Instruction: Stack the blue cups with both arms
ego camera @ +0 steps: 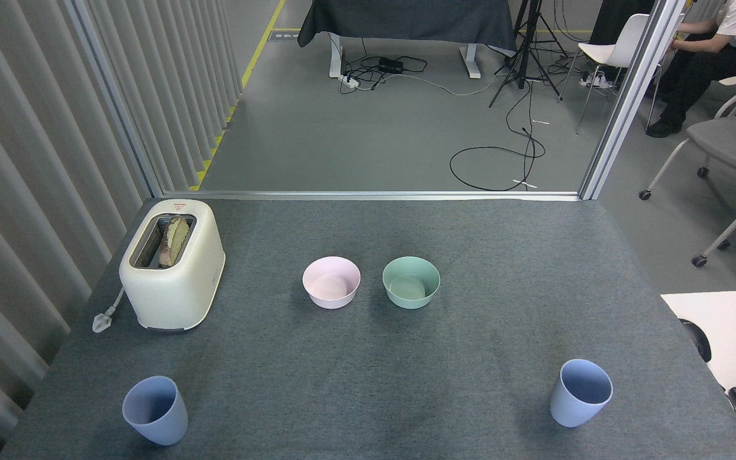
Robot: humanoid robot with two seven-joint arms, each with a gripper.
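Head view: left blue cup, right blue cup upright, well apart.

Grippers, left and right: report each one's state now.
Left gripper: not in view, so it cannot be told.
Right gripper: not in view, so it cannot be told.

left blue cup upright | right blue cup upright | well apart

The toaster carries a small red mark on its top, too small to read. No other text, label or number is legible.
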